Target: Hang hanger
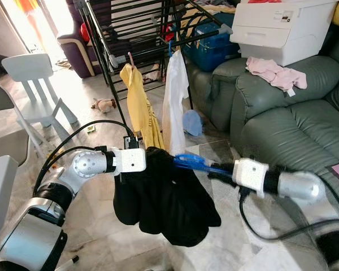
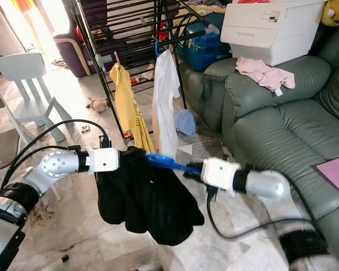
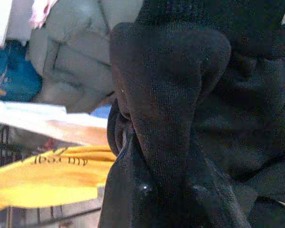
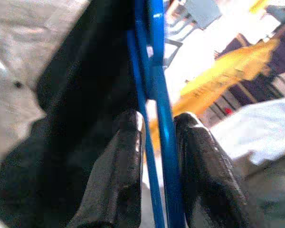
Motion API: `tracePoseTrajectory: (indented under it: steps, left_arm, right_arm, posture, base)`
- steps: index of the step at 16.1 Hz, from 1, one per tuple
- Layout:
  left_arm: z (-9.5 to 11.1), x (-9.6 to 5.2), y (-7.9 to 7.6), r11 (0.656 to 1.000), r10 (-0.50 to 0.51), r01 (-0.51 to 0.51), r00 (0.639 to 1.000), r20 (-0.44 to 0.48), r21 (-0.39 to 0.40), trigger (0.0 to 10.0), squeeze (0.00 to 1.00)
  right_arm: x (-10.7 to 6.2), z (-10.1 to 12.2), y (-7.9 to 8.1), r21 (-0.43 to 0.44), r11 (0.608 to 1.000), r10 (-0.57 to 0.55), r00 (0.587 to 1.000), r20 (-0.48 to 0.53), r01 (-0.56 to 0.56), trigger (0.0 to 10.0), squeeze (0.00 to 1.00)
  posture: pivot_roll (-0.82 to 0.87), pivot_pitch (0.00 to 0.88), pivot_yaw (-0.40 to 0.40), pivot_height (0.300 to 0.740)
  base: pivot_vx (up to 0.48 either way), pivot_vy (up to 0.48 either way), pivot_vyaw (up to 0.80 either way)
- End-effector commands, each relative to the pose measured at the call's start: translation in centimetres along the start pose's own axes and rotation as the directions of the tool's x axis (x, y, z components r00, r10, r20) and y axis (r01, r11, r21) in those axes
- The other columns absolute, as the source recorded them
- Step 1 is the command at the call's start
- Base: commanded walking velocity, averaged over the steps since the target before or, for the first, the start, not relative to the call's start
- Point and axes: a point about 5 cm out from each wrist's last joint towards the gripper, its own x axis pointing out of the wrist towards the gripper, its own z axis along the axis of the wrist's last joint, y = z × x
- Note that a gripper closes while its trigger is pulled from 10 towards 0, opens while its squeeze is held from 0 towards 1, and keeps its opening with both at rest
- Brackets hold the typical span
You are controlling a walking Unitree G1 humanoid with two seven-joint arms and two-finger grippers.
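Pinching thin blue hanger (image 4: 154, 118), right gripper (image 4: 157, 156); limp black knit garment (image 1: 164, 197)

- Left gripper (image 1: 150, 161) fingertips buried in black garment (image 1: 164, 197) — grip not visible.
- Blue hanger (image 1: 195, 164): far end hidden inside that garment.
- Yellow shirt (image 3: 42, 178) beside it — print blurred, unreadable.

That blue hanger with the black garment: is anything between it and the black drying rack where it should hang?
Nothing stands in the open floor between. On the black metal drying rack itself, a yellow shirt and a white shirt already hang on the near rail, facing the blue plastic hanger.
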Motion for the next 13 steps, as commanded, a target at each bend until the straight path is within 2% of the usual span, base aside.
tracePoseTrajectory:
  steps: [1,4,5,7,10,13]
  left_arm:
    - [-0.8,-0.7,0.7,0.996,0.073,-0.075,0.997,-0.039,-0.041,0.0,0.00]
    - [-1.6,-0.9,0.3,0.993,0.086,-0.093,0.992,-0.088,-0.075,0.0,0.00]
    - [-1.7,-0.9,0.5,0.983,0.115,-0.127,0.989,-0.096,-0.130,0.0,0.00]
    - [-1.9,-0.8,0.6,0.970,0.145,-0.165,0.983,-0.116,-0.177,0.0,0.00]
    - [-2.6,-1.2,0.5,0.958,0.162,-0.194,0.973,-0.162,-0.211,0.0,0.00]
    - [-3.5,-1.8,1.1,0.919,0.229,-0.288,0.946,-0.230,-0.270,0.0,0.00]
  right_arm:
    - [-0.1,0.2,-0.9,-0.017,1.000,-0.020,1.000,-0.003,0.020,10.0,1.00]
    - [-0.3,0.4,-2.5,-0.028,0.999,-0.041,0.999,-0.023,0.041,10.0,1.00]
    - [-0.1,0.4,-3.5,-0.060,0.995,-0.081,0.995,-0.059,0.077,10.0,1.00]
    - [0.8,0.9,-4.4,-0.091,0.988,-0.130,0.990,-0.047,0.125,10.0,1.00]
    - [1.2,1.4,-5.0,-0.119,0.978,-0.176,0.984,-0.019,0.172,10.0,1.00]
    - [1.4,1.7,-5.5,-0.125,0.968,-0.220,0.975,0.009,0.219,10.0,1.00]
  posture:
    - [-0.16,0.000,0.113,0.740]
    - [-0.17,0.000,0.109,0.740]
    - [-0.17,0.000,0.107,0.740]
    - [-0.16,0.000,0.100,0.740]
    - [-0.16,0.000,0.097,0.740]
    - [-0.16,0.000,0.096,0.740]
  base:
    - [0.000,0.000,0.00]
    - [0.000,0.000,0.00]
    - [0.000,0.000,0.00]
    - [0.000,0.000,0.00]
    - [0.000,0.000,0.00]
    - [0.000,0.000,0.00]
